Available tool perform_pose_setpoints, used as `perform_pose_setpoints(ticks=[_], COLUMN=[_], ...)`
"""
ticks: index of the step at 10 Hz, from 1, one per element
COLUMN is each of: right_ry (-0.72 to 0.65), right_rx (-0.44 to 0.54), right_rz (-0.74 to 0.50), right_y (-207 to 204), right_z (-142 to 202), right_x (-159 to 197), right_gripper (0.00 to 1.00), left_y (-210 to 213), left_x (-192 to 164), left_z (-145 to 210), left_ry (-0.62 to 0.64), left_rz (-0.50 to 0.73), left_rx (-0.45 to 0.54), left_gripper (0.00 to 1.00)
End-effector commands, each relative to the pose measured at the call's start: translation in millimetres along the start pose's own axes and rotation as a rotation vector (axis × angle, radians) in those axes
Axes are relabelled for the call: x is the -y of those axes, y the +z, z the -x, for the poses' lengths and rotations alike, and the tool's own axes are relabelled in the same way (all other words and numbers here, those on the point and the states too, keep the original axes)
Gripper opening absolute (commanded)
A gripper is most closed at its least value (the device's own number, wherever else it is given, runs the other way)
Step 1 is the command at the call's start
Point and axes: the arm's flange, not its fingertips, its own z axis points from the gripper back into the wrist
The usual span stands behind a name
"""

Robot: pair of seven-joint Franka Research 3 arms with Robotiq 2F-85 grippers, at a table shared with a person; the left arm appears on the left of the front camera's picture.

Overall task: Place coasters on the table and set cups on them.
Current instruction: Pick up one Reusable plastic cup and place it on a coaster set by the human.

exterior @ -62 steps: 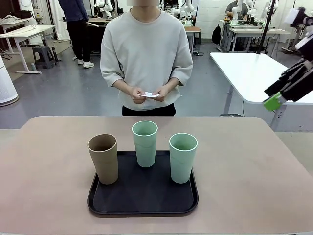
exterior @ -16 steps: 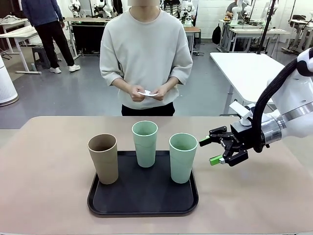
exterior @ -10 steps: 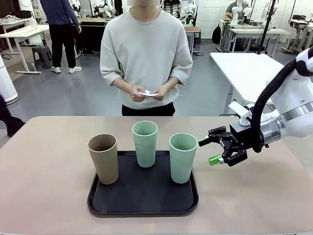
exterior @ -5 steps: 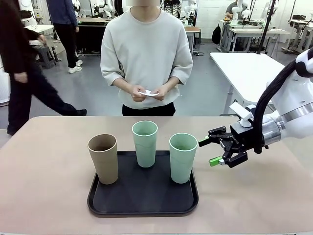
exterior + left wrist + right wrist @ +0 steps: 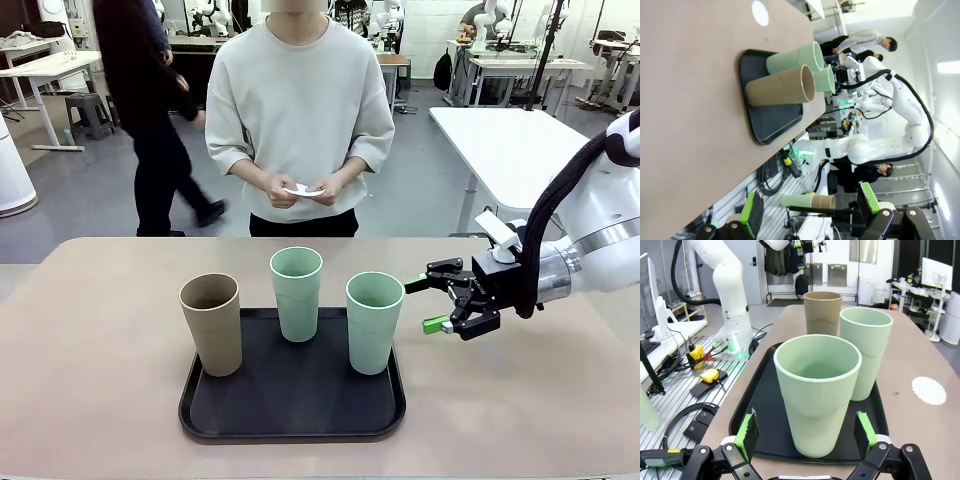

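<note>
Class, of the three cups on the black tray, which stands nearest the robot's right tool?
The mint green cup at the right end of the tray, beside the open right tool; the other mint cup and the tan cup stand farther left.

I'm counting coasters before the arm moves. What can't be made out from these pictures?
- Front view: the coasters overlap in the person's hands, so their number is unclear.
- Right wrist view: the right mint cup hides the base of the tan cup.
- Left wrist view: the tan cup and middle mint cup cover most of the right mint cup.
</note>
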Motion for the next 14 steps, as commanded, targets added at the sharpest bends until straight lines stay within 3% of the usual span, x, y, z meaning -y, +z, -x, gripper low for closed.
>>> perform_pose_setpoints(ticks=[1,14], right_ry=[0.007,-0.003], right_rx=[0.048,-0.003], right_rz=[-0.001,0.024], right_y=[-5,-46], right_z=[10,31], right_x=[-1,23], right_gripper=[1.0,1.0], left_y=[2,2], left_x=[1,1], left_z=[0,0], left_ry=[0.0,0.0], left_rz=[0.011,0.011], left_rx=[0.012,0.012], left_gripper=[1.0,1.0])
